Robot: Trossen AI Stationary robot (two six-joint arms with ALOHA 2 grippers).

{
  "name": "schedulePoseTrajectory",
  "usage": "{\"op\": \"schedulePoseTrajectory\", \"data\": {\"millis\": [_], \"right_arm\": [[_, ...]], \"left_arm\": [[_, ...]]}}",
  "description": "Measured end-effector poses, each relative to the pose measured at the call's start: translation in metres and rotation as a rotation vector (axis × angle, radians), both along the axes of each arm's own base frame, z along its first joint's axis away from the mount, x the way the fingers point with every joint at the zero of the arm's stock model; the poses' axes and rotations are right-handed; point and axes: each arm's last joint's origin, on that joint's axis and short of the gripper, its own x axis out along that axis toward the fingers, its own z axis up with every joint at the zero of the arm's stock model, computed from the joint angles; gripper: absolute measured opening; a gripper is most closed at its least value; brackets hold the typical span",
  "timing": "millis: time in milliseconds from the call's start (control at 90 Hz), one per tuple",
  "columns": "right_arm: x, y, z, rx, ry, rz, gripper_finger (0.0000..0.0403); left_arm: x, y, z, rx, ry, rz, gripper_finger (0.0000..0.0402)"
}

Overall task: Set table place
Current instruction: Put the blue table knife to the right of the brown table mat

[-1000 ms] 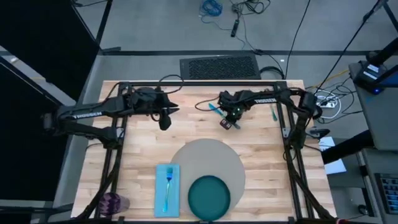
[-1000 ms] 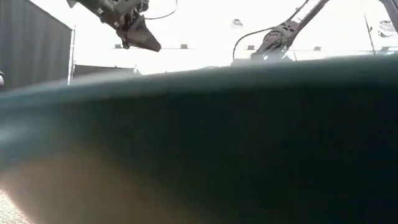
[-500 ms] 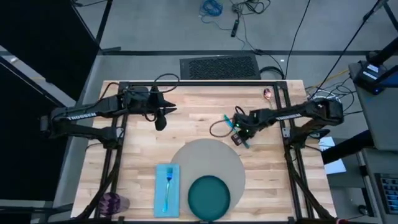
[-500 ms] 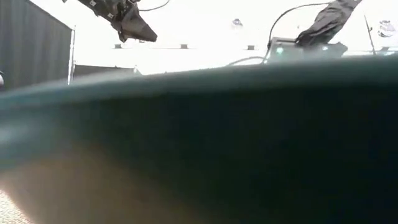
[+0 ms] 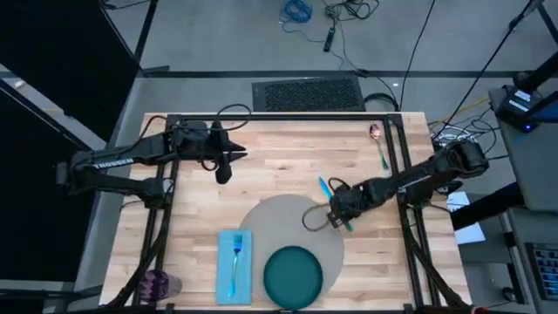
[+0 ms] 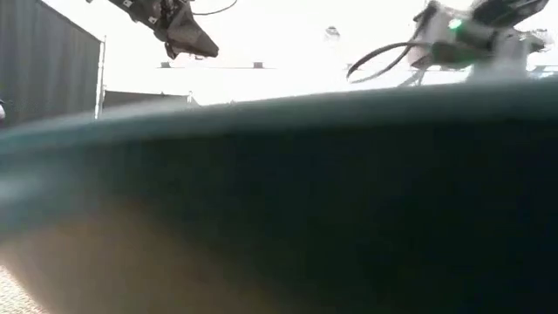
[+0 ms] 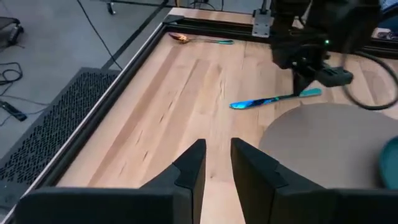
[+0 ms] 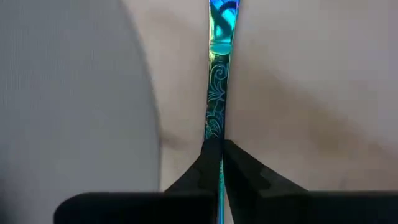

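Left arm, dark six-joint, reaches in from the left edge over the far left part of the work area, forearm roughly level; its dark two-finger left gripper hangs raised in the air, tips pointing down and toward the middle. In the left wrist view its fingers stand a narrow gap apart, nothing between them. Right arm, also dark, stretches from the right edge diagonally inward and toward the near side, wrist low. Its right gripper is pressed together on a thin iridescent blue-green knife, the fingertips meeting around the handle.
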Motion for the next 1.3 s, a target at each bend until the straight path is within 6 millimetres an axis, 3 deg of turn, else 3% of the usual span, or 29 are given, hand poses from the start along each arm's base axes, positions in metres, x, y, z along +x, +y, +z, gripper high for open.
{"op": "schedulePoseTrajectory", "data": {"millis": [511,811,1089,1300], "right_arm": [[-0.034,0.084,0.001,0.068,-0.064,-0.187,0.0000],[-0.050,0.113,0.000,0.110,-0.145,-0.266,0.0000],[-0.041,0.139,0.001,0.162,-0.159,-0.277,0.0000],[-0.022,0.140,0.003,0.112,-0.135,-0.323,0.0000]], "left_arm": [[-0.006,-0.002,0.001,-0.004,0.011,0.000,0.0061],[-0.006,-0.002,0.001,-0.009,0.011,0.003,0.0061],[-0.006,-0.002,0.001,-0.014,0.011,-0.004,0.0061],[-0.006,-0.002,0.001,-0.026,0.008,-0.009,0.0061]]}}
